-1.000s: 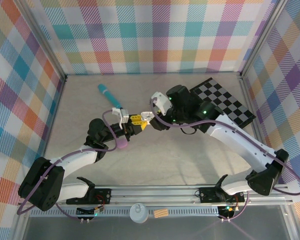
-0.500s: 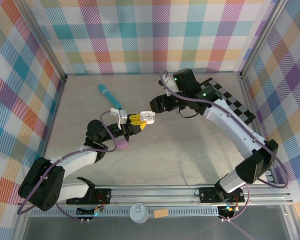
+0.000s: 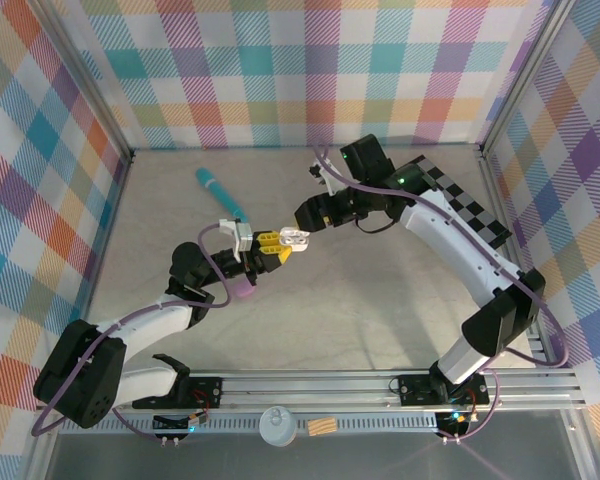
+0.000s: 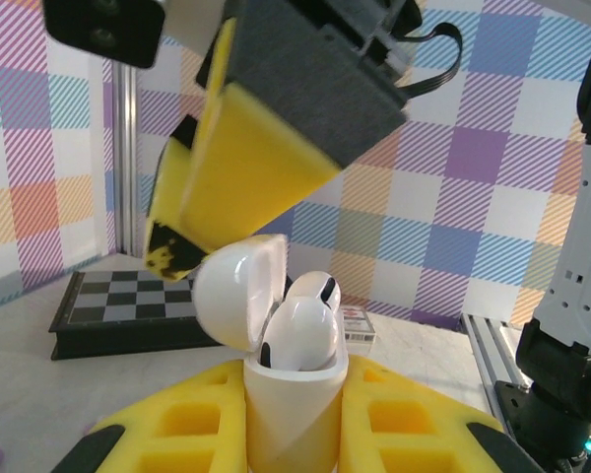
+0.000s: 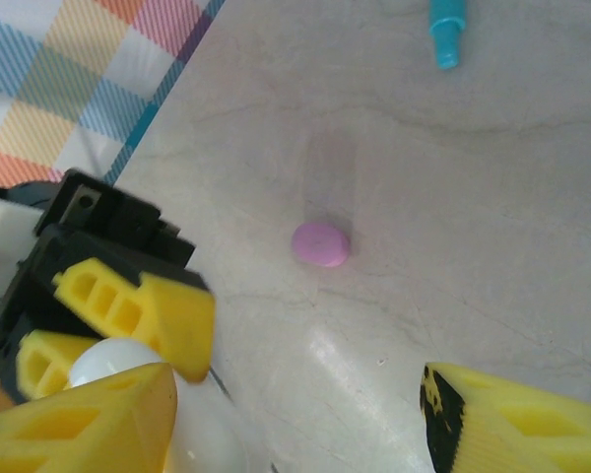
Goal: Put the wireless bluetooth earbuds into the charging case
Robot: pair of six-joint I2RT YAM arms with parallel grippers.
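White earbuds (image 4: 300,335) sit in the open charging case (image 4: 294,409) — two rounded buds side by side in the wells, with the lid (image 4: 238,293) flipped up to the left of them. The case is clamped upright between the yellow fingers of the left claw (image 4: 295,439), which holds it clear of the surface (image 3: 360,300) near the middle of the workspace.

Just above and beyond the case hangs the right claw (image 5: 295,394), its fingers apart with nothing between them; one yellow finger (image 4: 246,168) looms close over the lid, though I cannot tell whether it touches.

On the surface below lies a small pink-purple pebble-shaped piece (image 5: 320,243) — apart from both claws. A teal stick (image 3: 220,192) lies farther back on the left, and a black-and-white checkerboard (image 3: 470,215) rests at the back right.
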